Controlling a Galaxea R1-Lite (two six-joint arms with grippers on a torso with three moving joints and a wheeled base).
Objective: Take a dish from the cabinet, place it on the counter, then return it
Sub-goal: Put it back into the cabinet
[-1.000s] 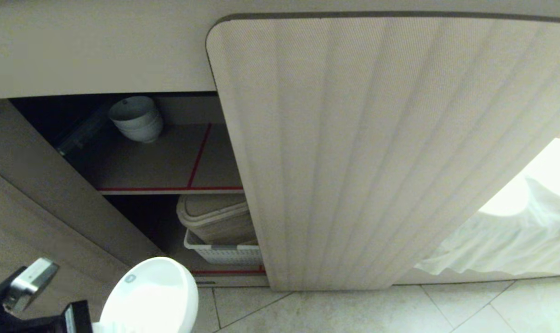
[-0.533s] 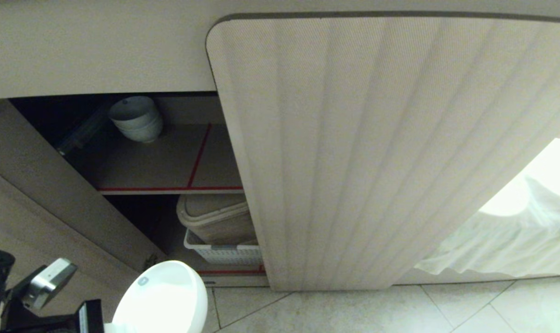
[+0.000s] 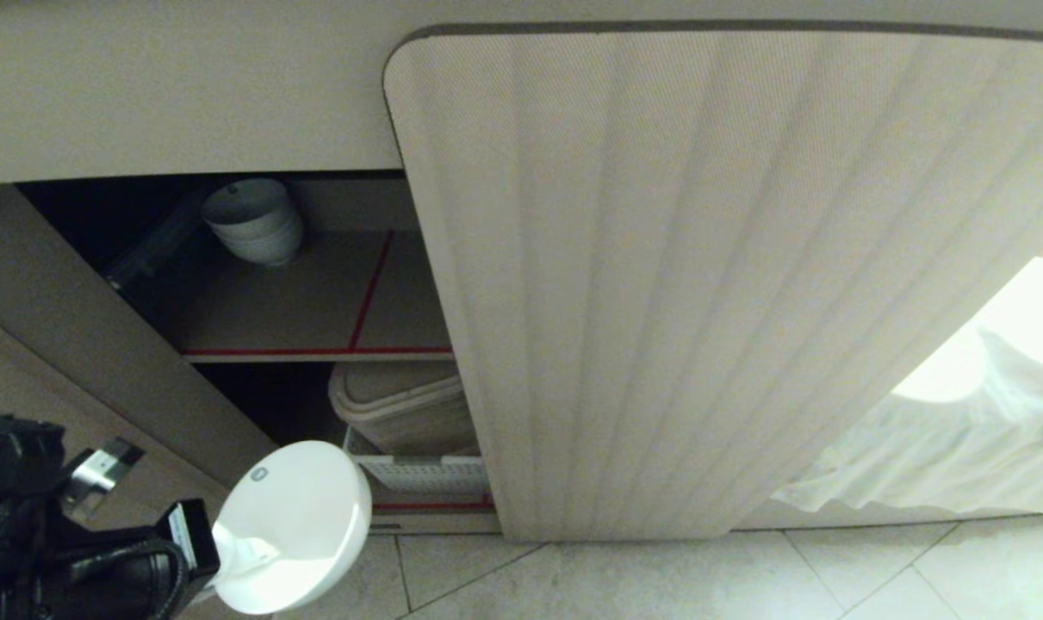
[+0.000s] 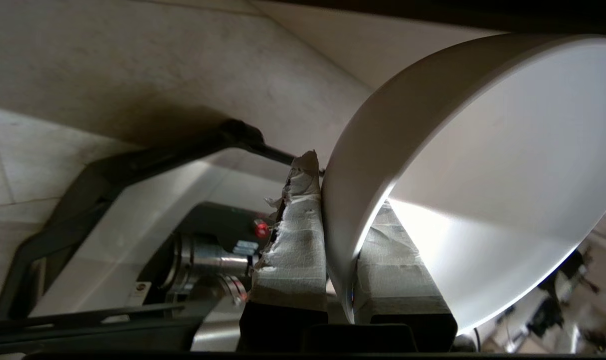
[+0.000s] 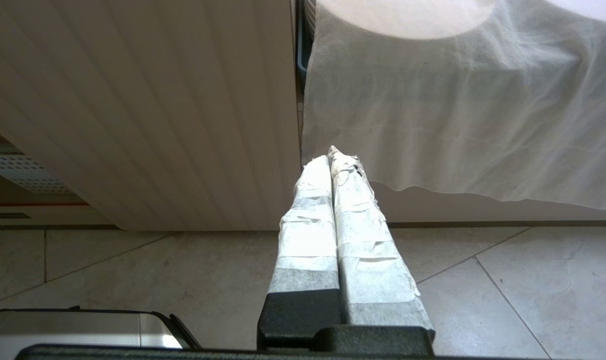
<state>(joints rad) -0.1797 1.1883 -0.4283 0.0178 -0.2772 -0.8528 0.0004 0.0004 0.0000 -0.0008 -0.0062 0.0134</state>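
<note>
Cabinet (image 3: 332, 293), left door open: upper shelf (image 3: 314, 301) holds a stack of bowls (image 3: 254, 222); below, a basket (image 3: 418, 469) carrying a lidded bin (image 3: 400, 405).

Bowl (image 3: 301, 517): empty, tilted, low before the opening, rim clamped between left gripper (image 4: 340, 240) fingers (image 4: 295, 250).

Right wrist view only: right gripper (image 5: 333, 170), fingers together, facing closed door (image 5: 157, 110) and cloth (image 5: 458, 110).

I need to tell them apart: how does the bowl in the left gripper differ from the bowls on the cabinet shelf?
The held dish is single; the shelf bowls are stacked. The held dish is tipped on its side, clamped by its rim in the left gripper outside the cabinet; the shelf bowls rest upright inside. Both are round, white and deep-sided.
</note>
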